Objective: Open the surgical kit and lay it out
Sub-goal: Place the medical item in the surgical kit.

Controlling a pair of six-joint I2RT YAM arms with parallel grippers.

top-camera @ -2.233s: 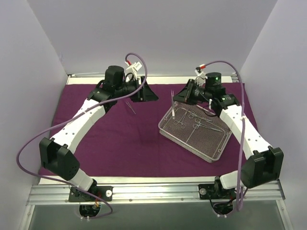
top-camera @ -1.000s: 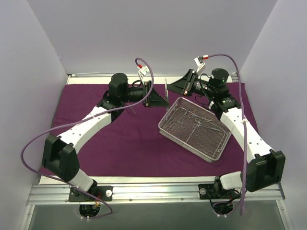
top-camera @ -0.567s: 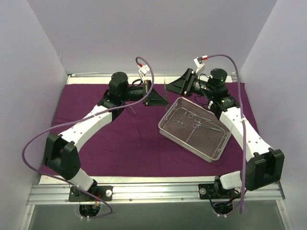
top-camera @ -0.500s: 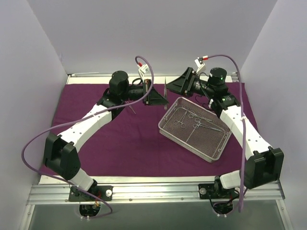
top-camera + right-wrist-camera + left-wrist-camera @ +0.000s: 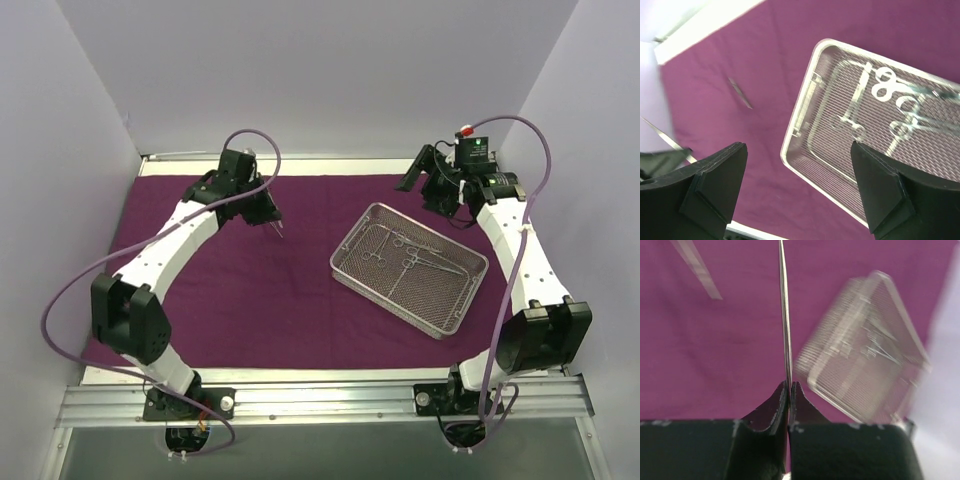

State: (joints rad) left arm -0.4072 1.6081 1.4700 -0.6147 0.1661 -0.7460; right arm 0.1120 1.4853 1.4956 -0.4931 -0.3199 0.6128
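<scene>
the wire tray (image 5: 385,300) sits on the purple cloth (image 5: 250,300) right of middle, with ring-handled forceps (image 5: 405,262) lying inside. farther back, the left fingers (image 5: 771,407) are pinched tight on thin tweezers (image 5: 785,315) above the cloth. at the far edge the right fingers (image 5: 715,180) stand wide, holding nothing.

Light is bright, soft and even; shadows are faint. In the left wrist view the wire-mesh tray (image 5: 840,385) is smeared by motion blur; in the right wrist view its rim glares white.
</scene>
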